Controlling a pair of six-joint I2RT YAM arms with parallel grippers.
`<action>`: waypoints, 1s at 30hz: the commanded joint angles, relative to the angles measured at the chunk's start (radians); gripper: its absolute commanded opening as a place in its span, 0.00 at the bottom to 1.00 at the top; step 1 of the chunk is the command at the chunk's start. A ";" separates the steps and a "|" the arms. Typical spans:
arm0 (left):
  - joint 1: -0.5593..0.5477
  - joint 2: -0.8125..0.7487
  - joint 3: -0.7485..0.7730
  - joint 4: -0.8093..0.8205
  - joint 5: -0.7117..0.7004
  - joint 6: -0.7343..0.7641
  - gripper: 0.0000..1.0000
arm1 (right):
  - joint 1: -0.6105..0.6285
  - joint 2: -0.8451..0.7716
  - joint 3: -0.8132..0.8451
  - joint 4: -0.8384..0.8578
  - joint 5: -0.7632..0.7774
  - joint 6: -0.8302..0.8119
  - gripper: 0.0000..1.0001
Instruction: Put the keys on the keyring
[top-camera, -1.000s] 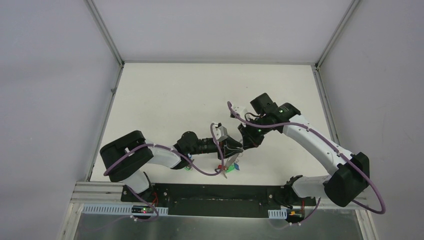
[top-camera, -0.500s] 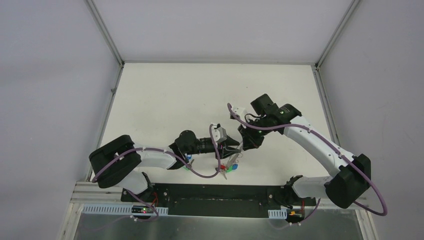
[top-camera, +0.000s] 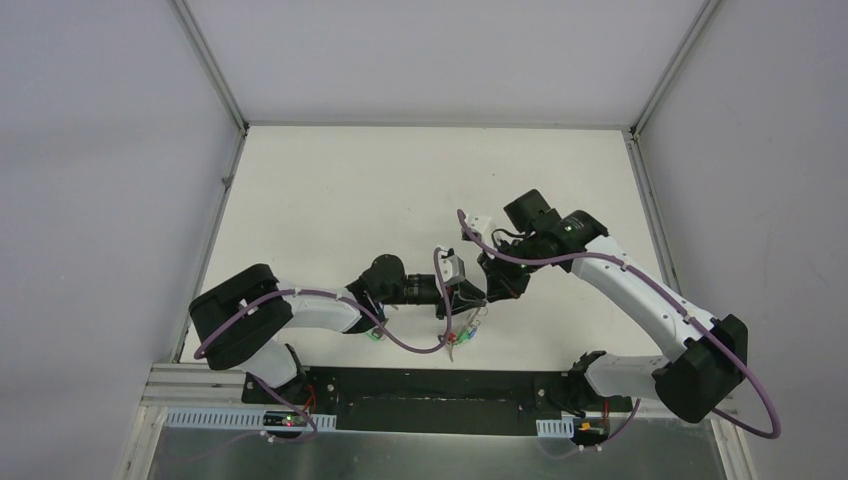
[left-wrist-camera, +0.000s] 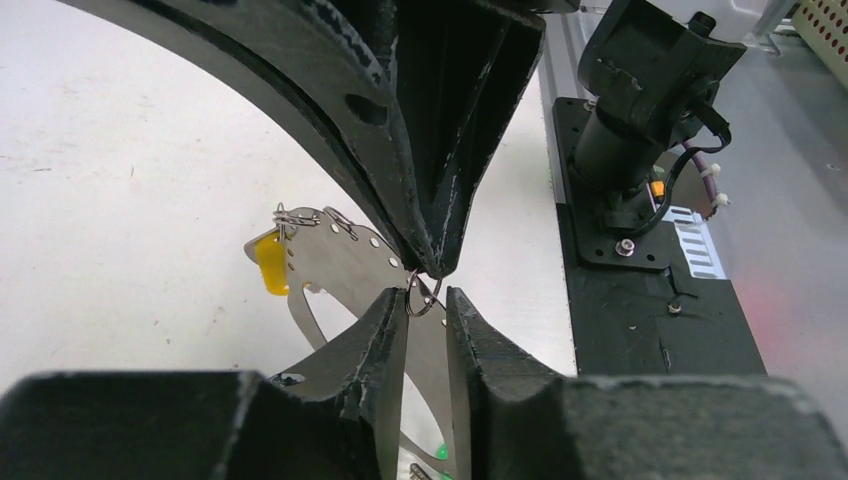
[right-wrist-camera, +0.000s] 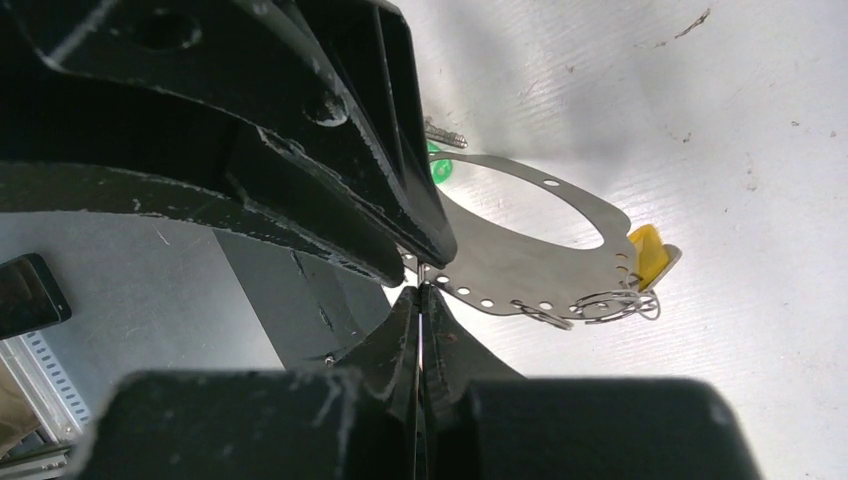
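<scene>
The keyring is a flat grey metal loop with small holes along its rim, also seen in the right wrist view. It hangs in the air between the two grippers and carries a yellow tag and loose split rings. My right gripper is shut on a small split ring at the loop's rim. My left gripper meets it tip to tip, its jaws a narrow gap apart around that same ring. A key with a green tag lies on the table below. In the top view the grippers meet near the table's front edge.
Red and green tags dangle or lie just under the grippers, close to the black base plate. Another green spot shows beneath the left arm. The right arm's base stands off to the right of the work spot.
The left gripper has shifted slightly right and its jaws have narrowed around the small ring. The right gripper stays shut, and the hanging tags have moved a little.
</scene>
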 joint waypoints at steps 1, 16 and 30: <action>0.013 0.016 0.043 0.056 0.044 -0.019 0.18 | 0.008 -0.027 0.013 0.013 -0.027 -0.025 0.00; 0.021 0.001 0.031 0.065 -0.006 -0.080 0.00 | 0.008 -0.056 0.001 0.067 0.005 -0.018 0.00; 0.023 -0.066 -0.064 0.305 -0.123 -0.130 0.00 | -0.006 -0.529 -0.335 0.612 0.125 0.220 0.67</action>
